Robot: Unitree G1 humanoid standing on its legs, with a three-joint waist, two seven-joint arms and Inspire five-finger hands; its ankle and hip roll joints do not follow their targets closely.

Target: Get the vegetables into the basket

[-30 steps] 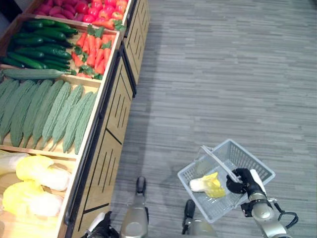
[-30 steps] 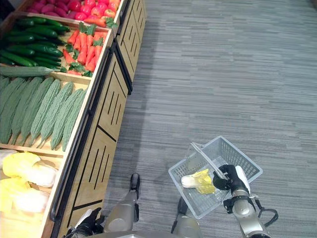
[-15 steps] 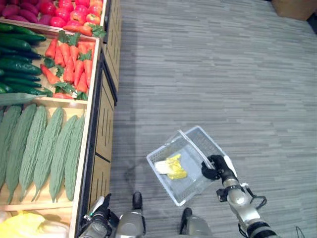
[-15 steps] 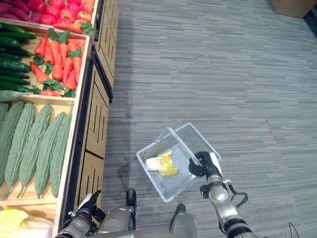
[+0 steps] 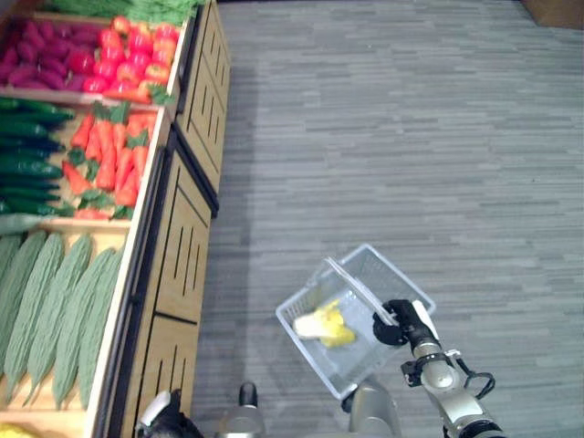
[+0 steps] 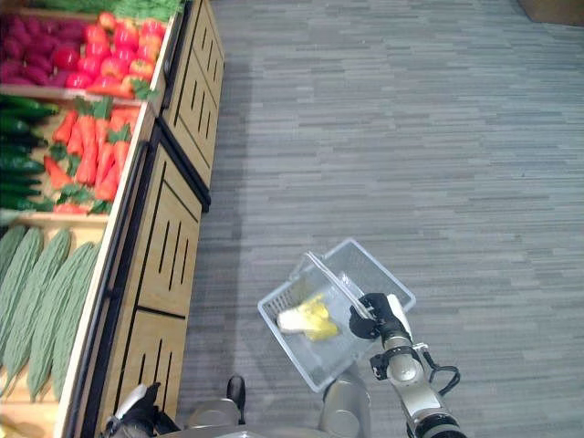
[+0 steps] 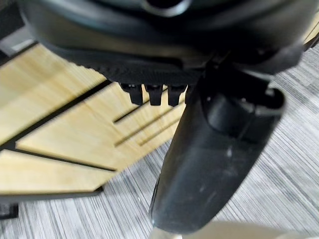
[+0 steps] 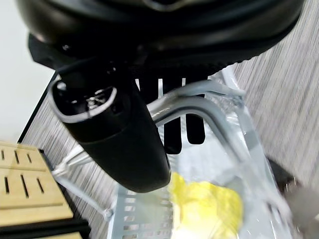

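The right hand (image 5: 399, 321), lower right, curls round the grey plastic basket's (image 5: 399, 276) handle; tilting could spill its yellow cabbage (image 5: 326, 325).

The right hand (image 5: 407, 321) grips the handle of the grey basket (image 5: 401, 279), which holds 1 yellow cabbage (image 5: 327, 324) over the floor (image 5: 411, 137).

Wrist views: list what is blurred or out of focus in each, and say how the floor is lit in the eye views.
Left wrist view: the left hand looms soft-edged, the wooden stand behind smeared. Right wrist view: the right hand is fairly crisp, the yellow cabbage and basket blurred. Eye views: the floor is evenly lit, with a darker band beside the stand.
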